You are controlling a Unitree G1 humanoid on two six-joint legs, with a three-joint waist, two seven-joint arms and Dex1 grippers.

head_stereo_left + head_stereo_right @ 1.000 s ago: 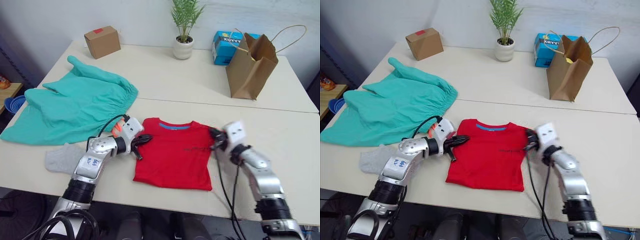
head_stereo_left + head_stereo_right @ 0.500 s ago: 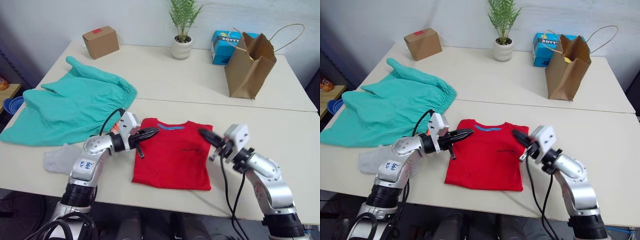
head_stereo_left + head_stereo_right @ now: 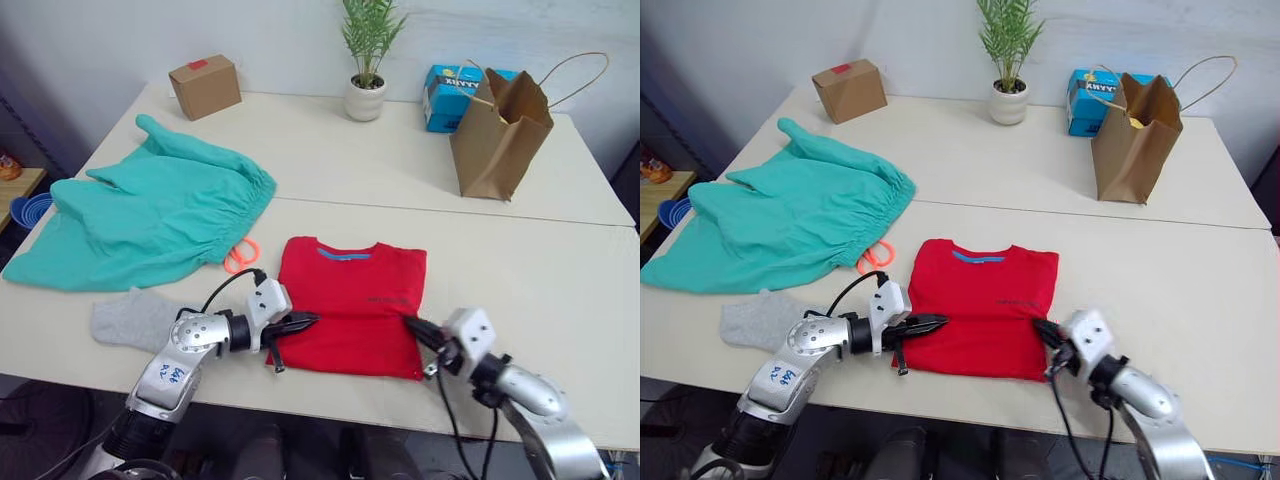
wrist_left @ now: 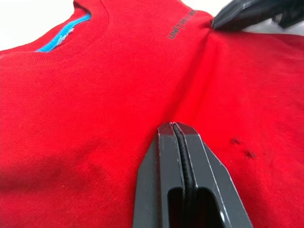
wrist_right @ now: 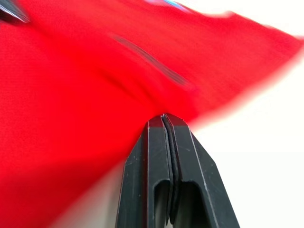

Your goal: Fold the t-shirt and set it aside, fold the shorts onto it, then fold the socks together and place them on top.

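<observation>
The red t-shirt (image 3: 350, 300) lies flat near the table's front edge, sleeves folded in, collar away from me. My left gripper (image 3: 310, 321) is shut, its tip low over the shirt's near left part (image 4: 174, 126). Shut too, my right gripper (image 3: 410, 326) points at the shirt's near right edge (image 5: 164, 117). I see no cloth between either pair of fingers. The teal-green shorts (image 3: 150, 215) lie spread at the left, with the orange drawstring (image 3: 240, 255) showing at the waistband. A grey sock (image 3: 130, 318) lies left of the left arm.
Along the back of the table stand a cardboard box (image 3: 205, 85), a potted plant (image 3: 366, 90), a blue carton (image 3: 448, 95) and a brown paper bag (image 3: 500, 125). A blue bowl (image 3: 28, 208) sits off the table at far left.
Both grippers have moved from beside the shirt's shoulders toward me, down to about the middle of its sides. The orange drawstring, partly hidden by the left arm before, now shows fully.
</observation>
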